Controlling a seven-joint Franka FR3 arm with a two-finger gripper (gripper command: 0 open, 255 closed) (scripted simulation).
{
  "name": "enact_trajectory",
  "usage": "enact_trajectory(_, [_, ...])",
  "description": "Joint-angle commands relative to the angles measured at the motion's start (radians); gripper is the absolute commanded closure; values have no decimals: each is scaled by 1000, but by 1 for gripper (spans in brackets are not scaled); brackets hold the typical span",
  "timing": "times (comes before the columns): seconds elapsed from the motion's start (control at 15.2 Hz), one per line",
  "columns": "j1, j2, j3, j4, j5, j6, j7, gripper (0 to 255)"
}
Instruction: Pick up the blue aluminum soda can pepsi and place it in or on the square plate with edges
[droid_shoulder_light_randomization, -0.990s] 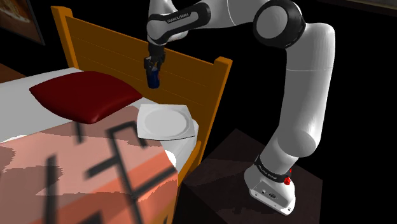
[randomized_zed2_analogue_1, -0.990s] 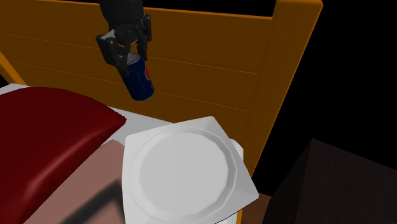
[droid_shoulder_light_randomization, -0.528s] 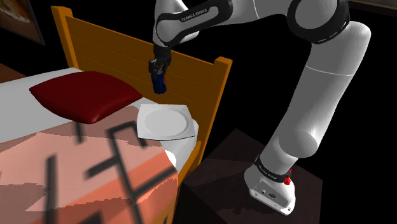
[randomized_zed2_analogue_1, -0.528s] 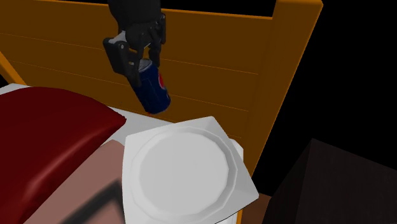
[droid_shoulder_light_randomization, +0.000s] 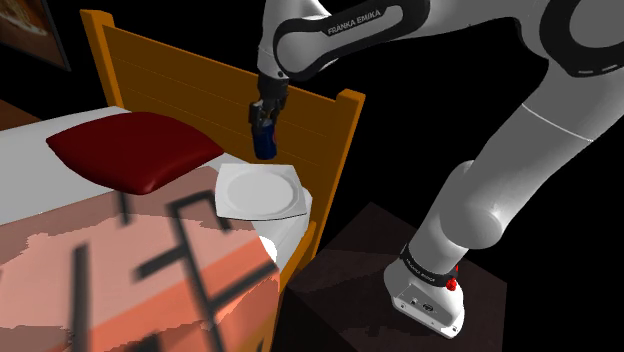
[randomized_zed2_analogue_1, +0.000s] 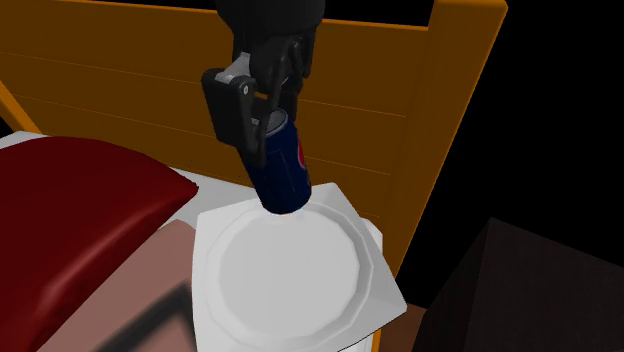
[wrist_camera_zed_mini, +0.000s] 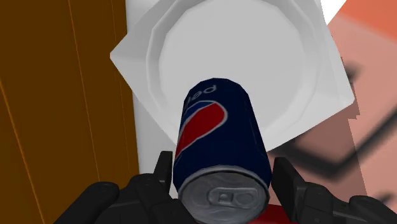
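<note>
Gripper is closed partway, both fingers clamped on the blue soda can. The grip is at the can's top end. In the wrist view the fingers press the can from both sides, with the silver lid and pull tab right at the palm.

Can hangs below the gripper, tilted, with its bottom end swung away from the fingers. The red-white-blue logo faces the wrist camera.

White square plate lies straight under the gripper on the bed. Along the gripper's axis, the can's bottom lines up over the plate, about at the edge of its round well nearest the headboard. In the shoulder view the can looks just above the plate's far rim. I can't confirm whether they touch.

Orange wooden headboard stands just behind the gripper, close to the can, with no contact visible. A dark red pillow lies beside the plate, well to one side of the gripper and lower. A pink blanket with dark stripes lies past the plate on the side away from the headboard.

Arm arches over from the dark stand beside the bed, wrist pointing down.
</note>
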Motion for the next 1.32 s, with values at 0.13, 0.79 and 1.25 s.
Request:
enact_trajectory(0.13, [8,-26,11,-58,-2,30,22,255])
enact_trajectory(0.79, [3,41,13,-130,-26,168,48,255])
enact_trajectory(1.25, [-1,102,14,-167,-52,265,74,255])
